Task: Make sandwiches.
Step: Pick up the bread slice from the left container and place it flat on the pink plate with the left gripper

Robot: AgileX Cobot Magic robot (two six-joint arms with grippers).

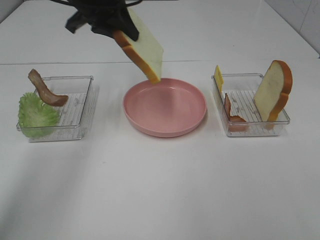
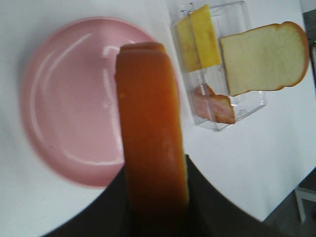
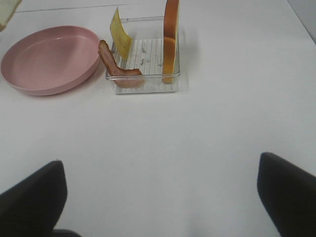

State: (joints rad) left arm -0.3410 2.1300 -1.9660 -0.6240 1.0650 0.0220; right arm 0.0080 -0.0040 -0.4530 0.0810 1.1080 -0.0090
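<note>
White tabletop (image 1: 160, 200) carries a pink plate (image 1: 165, 107) at its middle. The left pincer (image 1: 114, 26) is clamped on a bread slice (image 1: 145, 50) at one end. The slice hangs tilted below it, its low corner above the plate's far rim and seemingly clear of it. To place it well, I judge the slice should travel over the plate's middle and be laid flat before release, so it cannot tip off the rim. The right pincer (image 3: 160, 197) stands wide and holds nothing, well apart from the right tray (image 3: 143, 86) with the second bread slice (image 3: 170, 39), cheese slice (image 3: 120, 32) and bacon strip (image 3: 116, 66).
</note>
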